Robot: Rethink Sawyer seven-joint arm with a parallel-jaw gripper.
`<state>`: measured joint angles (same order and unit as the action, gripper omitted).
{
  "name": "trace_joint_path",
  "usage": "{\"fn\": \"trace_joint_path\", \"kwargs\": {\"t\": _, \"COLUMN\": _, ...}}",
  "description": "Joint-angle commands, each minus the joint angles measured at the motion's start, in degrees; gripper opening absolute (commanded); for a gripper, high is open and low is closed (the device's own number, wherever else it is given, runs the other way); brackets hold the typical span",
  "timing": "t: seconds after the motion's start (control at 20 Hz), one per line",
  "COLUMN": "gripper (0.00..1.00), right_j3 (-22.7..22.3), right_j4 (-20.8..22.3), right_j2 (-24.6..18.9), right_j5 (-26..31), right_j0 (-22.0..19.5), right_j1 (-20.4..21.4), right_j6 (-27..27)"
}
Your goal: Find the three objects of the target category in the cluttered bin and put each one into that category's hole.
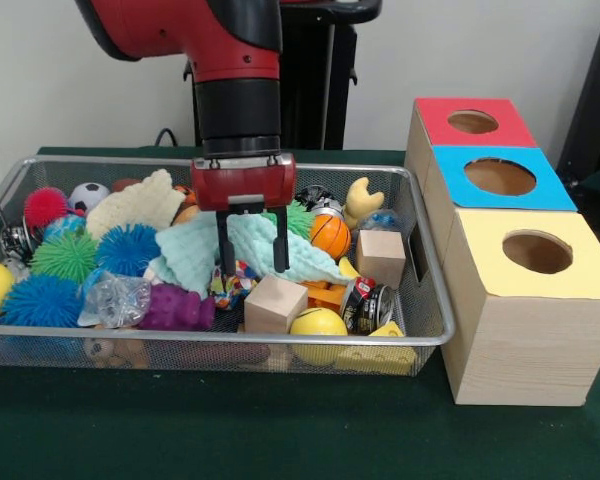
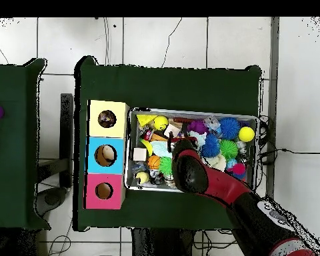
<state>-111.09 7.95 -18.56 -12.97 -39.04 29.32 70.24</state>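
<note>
Hanging over the middle of the bin, the pincer has its two black fingers spread open and holds nothing. Its tips dip to a mint cloth, and just below them a multicoloured rope ball peeks out. That looks like the target, so I judge this the reaching stage of a pick. Next it should drop straight down, straddle the ball and close without snagging the cloth. I see only one rope ball; the other two must be buried. Beside the bin on the table stand three boxes, red, blue and yellow, one hole each. Two wooden cubes sit nearby.
</note>
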Motion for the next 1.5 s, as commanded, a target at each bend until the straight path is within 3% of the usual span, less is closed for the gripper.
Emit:
{"fn": "trace_joint_path", "kwargs": {"t": 0.05, "gripper": 1.0, "right_j3": 6.15, "right_j4": 3.33, "right_j2": -3.25, "right_j5": -0.51, "right_j0": -3.41, "right_j1": -4.91, "right_j6": 10.32}}
{"fn": "trace_joint_path", "kwargs": {"t": 0.6, "gripper": 1.0, "right_j3": 6.02, "right_j4": 4.86, "right_j2": -4.29, "right_j5": 0.34, "right_j0": -5.11, "right_j1": -4.87, "right_j6": 10.24}}
{"fn": "trace_joint_path", "kwargs": {"t": 1.5, "gripper": 1.0, "right_j3": 7.83, "right_j4": 5.62, "right_j2": -2.32, "right_j5": -6.82, "right_j0": -3.08, "right_j1": -9.58, "right_j6": 11.5}}
